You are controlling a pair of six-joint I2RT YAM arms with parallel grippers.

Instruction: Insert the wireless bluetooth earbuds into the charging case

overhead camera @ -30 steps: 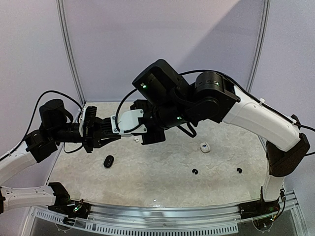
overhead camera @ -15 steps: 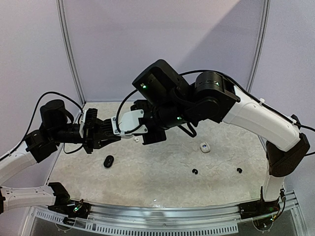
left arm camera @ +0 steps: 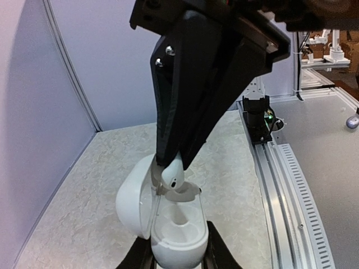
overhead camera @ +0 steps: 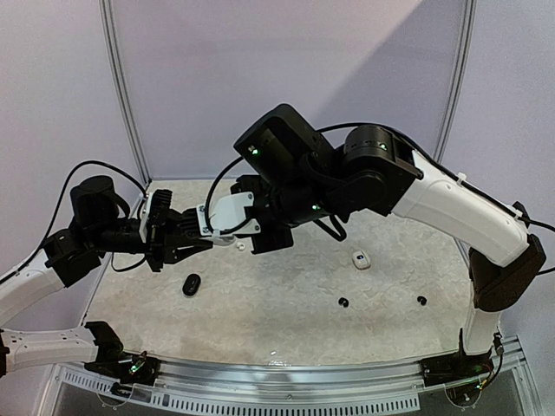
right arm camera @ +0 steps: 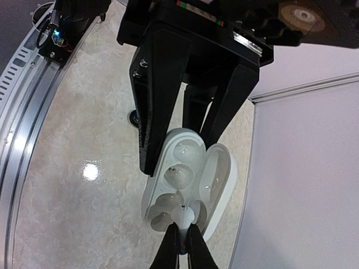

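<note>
My left gripper (left arm camera: 179, 256) is shut on the base of an open white charging case (left arm camera: 179, 235), held above the table with its lid (left arm camera: 133, 202) swung to the left. My right gripper (right arm camera: 180, 242) is shut on a white earbud (right arm camera: 183, 212), gripping it by the stem. The earbud (left arm camera: 173, 175) hangs at the far end of the case, just over the rim of a slot. The case's wells (right arm camera: 180, 171) look empty. In the top view the case (overhead camera: 227, 214) sits between the two grippers.
On the table lie a black case (overhead camera: 192, 284), a small white case (overhead camera: 361, 259), two black earbuds (overhead camera: 343, 302) (overhead camera: 421, 300) and a white earbud (overhead camera: 238, 245). A metal rail (overhead camera: 286, 371) runs along the near edge.
Both grippers and the case have not shifted. Both grips are unchanged.
</note>
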